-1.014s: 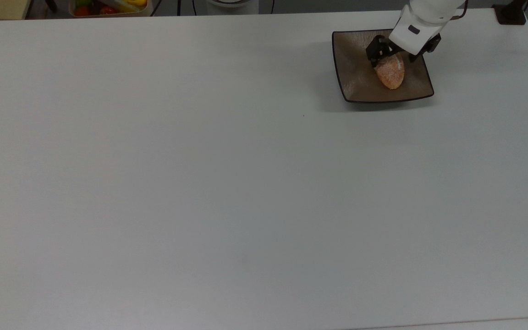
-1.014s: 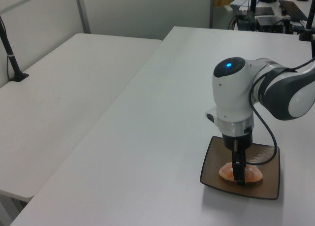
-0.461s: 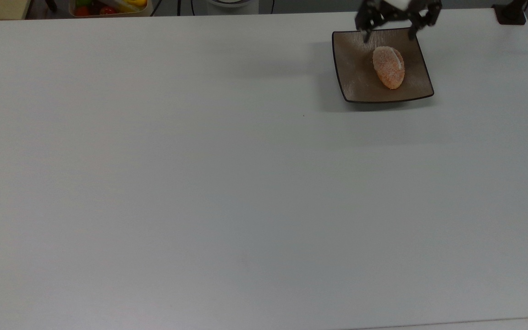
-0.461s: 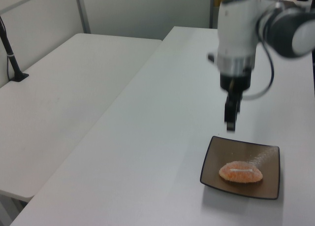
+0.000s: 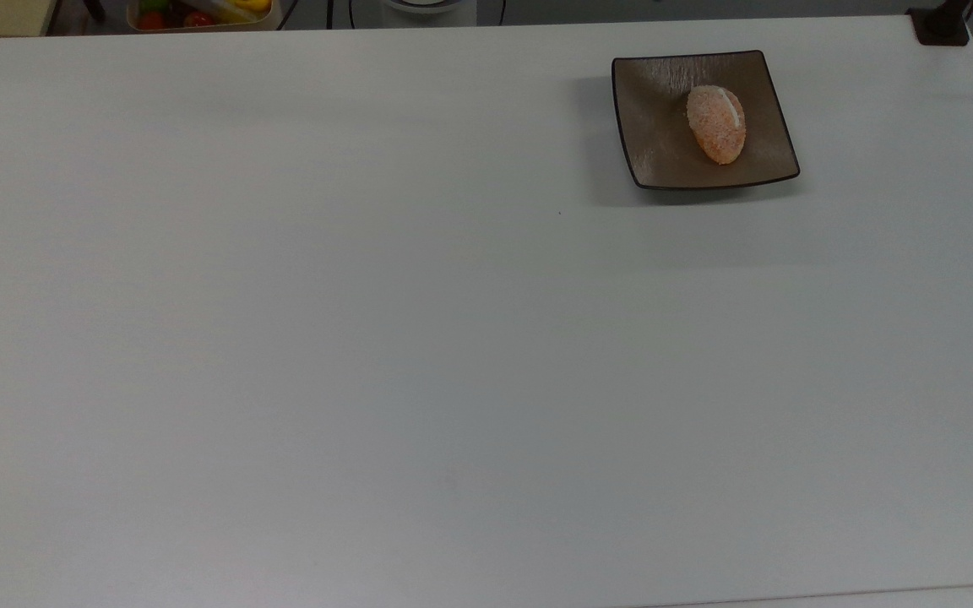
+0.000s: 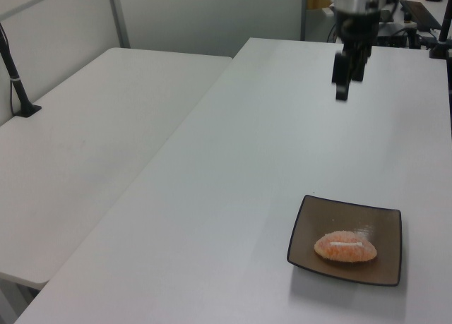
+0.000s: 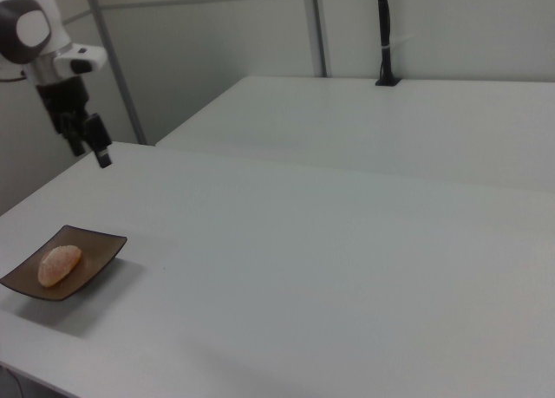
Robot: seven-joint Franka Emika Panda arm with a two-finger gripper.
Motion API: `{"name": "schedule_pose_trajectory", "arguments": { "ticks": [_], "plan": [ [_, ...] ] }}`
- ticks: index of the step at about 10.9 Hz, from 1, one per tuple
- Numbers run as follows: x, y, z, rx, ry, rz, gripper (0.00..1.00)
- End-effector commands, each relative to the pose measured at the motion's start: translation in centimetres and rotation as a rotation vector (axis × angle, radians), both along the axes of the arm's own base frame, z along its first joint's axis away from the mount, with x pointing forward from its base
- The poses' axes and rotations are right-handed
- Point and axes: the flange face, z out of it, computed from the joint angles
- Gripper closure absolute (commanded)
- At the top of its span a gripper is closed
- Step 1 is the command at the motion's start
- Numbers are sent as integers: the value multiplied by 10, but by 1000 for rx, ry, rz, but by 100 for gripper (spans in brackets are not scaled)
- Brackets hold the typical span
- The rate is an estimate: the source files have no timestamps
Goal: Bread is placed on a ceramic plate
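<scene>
Since a second ago the gripper (image 6: 349, 75) has risen high above the white table (image 5: 368, 338), well apart from the ceramic plate (image 5: 655, 143). Its fingers point down, parted and empty. Bread lies alone on the plate, slightly right of centre in the top view, white stripe up. Plate sits near the table's far right corner in the top view. Beyond the far edge, at the top view's left, stands a box of coloured items (image 5: 199, 13); a black post base (image 5: 941, 25) occupies the far right corner. Nothing crowds the plate.
</scene>
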Motion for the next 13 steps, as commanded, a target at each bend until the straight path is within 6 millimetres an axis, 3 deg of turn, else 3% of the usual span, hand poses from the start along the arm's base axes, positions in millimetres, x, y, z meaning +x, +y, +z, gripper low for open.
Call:
{"name": "schedule_pose_trajectory", "arguments": {
  "ticks": [1,3,6,8,9,13],
  "plan": [
    [18,-92,23,21,-6,-160,0],
    [31,-140,27,26,-17,-164,0],
    [50,-189,26,10,-88,65,0],
    [66,-200,24,1,-138,152,0],
    [72,-213,32,1,-143,133,0],
    [77,-223,28,21,-128,97,0]
  ]
}}
